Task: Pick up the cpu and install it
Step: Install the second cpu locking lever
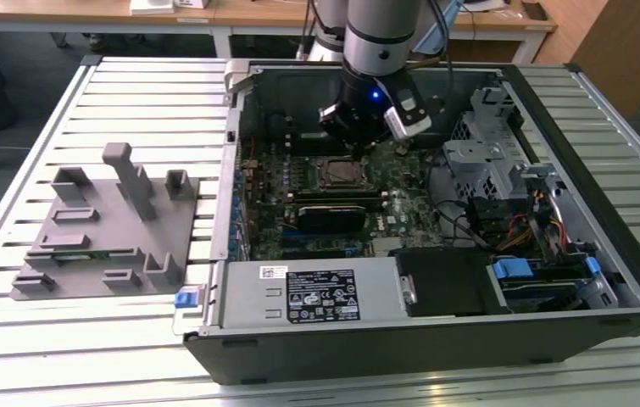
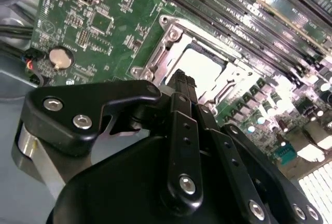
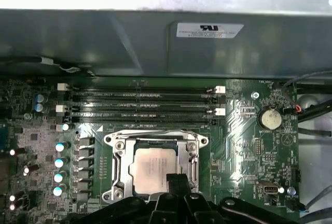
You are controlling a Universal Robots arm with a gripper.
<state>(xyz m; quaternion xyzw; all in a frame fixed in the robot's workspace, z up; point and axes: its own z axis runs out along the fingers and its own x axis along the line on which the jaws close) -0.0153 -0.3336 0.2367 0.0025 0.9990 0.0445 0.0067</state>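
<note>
I see the cpu lying flat in its socket on the motherboard, its pale metal top facing up and framed by the socket's silver bracket; the second wrist view shows it the same way, seated inside the frame. My gripper hangs just above the near edge of the chip, with its black fingers drawn together and nothing between them (I can make out no gap at the tips in both wrist views). Whether the tips touch the chip I cannot tell. Beyond the socket run four long memory slots, and a round coin cell sits on the board to one side. In the exterior view the arm reaches down into the open computer case, with the gripper over the far part of the board, just beyond the socket. Nearer the camera lies a labelled power supply. On the exterior view's left, close beside the case, a grey fixture rests on the slatted table.
</note>
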